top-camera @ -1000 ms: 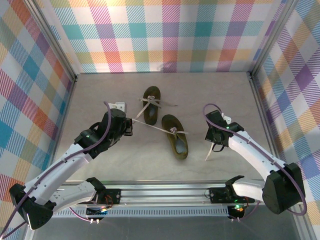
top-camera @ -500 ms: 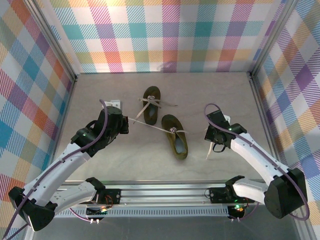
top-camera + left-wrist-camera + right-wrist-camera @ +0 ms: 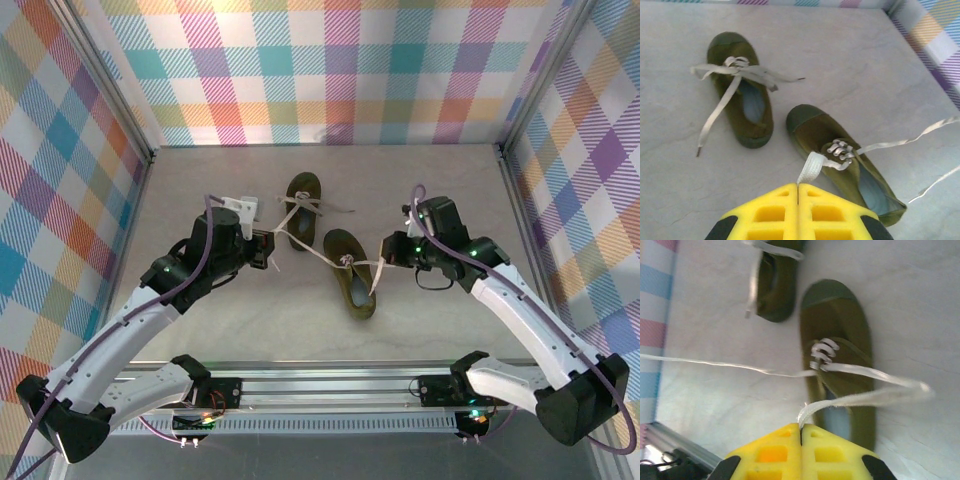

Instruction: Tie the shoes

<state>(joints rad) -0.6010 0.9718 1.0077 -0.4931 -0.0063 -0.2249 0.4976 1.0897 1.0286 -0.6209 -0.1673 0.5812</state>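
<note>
At the left gripper (image 3: 266,250): closed on a lace (image 3: 811,167) of the near shoe (image 3: 350,275), pinch plain from the left wrist. Mid-table, just behind: far shoe (image 3: 303,208), laces tied in a bow. At the right gripper (image 3: 384,262): closed on the other lace (image 3: 860,399), plain from the right wrist.

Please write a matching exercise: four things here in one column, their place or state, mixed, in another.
1. dark olive shoe farther from the arms
2. dark olive shoe nearer the arms
3. left gripper
4. right gripper

A. shut on a pale lace, right of shoe 2
B. both laces held
C. laces tied in a bow
D. shut on a pale lace, left of shoe 2

Pairs: 1-C, 2-B, 3-D, 4-A
</note>
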